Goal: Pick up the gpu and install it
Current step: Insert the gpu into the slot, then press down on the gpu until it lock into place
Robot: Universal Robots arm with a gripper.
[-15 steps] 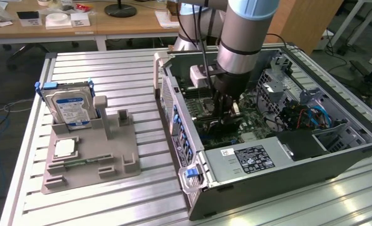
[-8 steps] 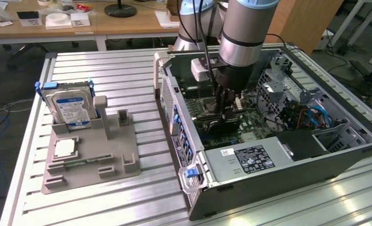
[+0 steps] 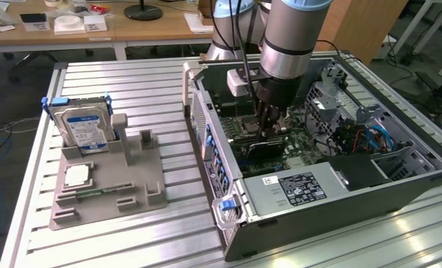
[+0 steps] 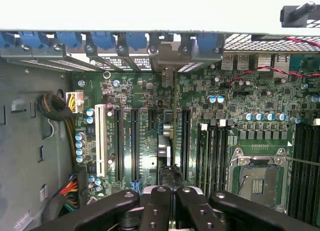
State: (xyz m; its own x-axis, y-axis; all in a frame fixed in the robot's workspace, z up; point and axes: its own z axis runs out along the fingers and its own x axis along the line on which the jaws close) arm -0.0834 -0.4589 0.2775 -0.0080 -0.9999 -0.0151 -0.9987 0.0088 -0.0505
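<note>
While the exterior view showed the gripper lowered inside the open computer case, fingers clamped on the gpu standing edge-down on the motherboard, the wrist view showed the gpu edge-on between long slots. Case walls hemmed the arm closely.

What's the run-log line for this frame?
tool: shut on gpu | place: inside case, over board | gpu: upright, edge-on at slot
</note>
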